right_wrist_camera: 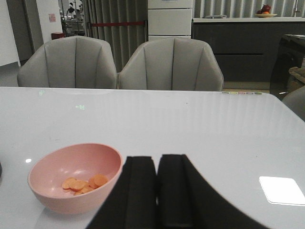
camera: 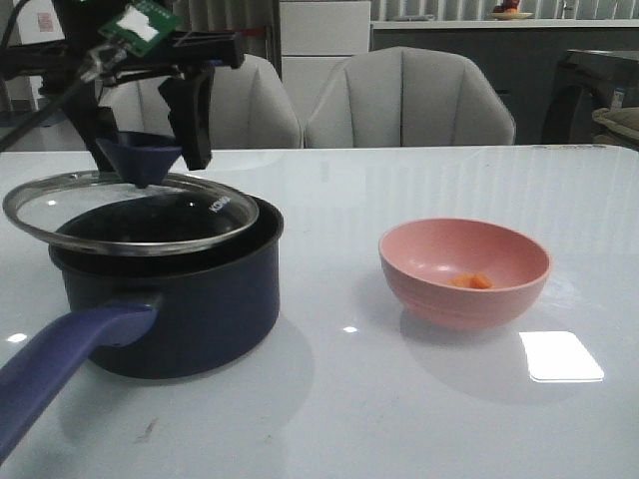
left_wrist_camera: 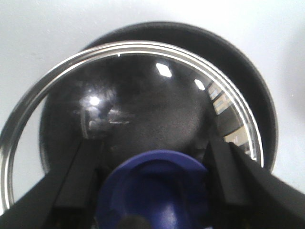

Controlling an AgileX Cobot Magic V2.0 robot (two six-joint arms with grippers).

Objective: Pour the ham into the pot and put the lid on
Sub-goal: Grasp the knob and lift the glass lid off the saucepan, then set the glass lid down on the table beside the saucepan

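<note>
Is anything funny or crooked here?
Yes. The lid sits crooked over the pot, off to one side instead of flat, with the left gripper around its knob. Odder still, the ham lies in the pink bowl, not the pot. Nothing looks spilled.

You can see inside the pot (camera: 190, 299): the lid (camera: 130, 212) over it is clear. Its handle (camera: 60, 364) runs off the front view's edge. In the bowl (camera: 464, 274), the rim hides most ham (camera: 471, 281).
</note>
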